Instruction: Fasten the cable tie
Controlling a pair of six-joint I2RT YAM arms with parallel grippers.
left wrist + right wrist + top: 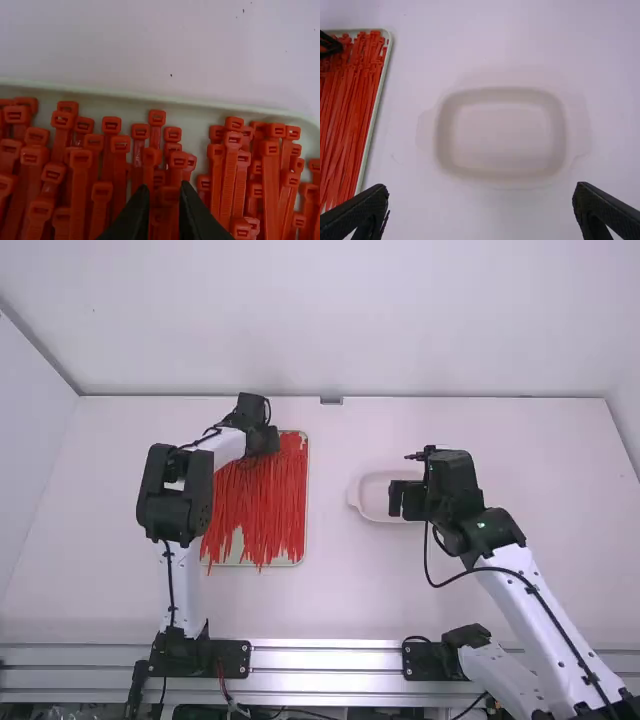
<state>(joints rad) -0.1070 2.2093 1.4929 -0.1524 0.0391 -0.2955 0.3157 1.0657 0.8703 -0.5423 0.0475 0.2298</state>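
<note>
Aluminium rail [320, 655] runs along the near edge, and both arm bases are bolted to it. Beyond it the white desk [480, 440] spreads out to the back wall. From where I stand the right arm [520, 580] leans up from its base toward the middle of the desk, and the left arm [178, 495] is folded at the elbow with its wrist out over the far end of a pale tray [304, 490]. That tray lies left of centre on the desk and carries a thick heap of red cable ties [262, 505], laid roughly side by side with their square heads toward the far rim. Just right of the tray, apart from it, sits a white rectangular dish [358, 498] with small side handles. The right jaws hang above this dish, spread wide, holding nothing. The left jaws are down among the tie heads, parted only narrowly, with tie strips showing in the gap; I cannot tell whether they pinch one.
</note>
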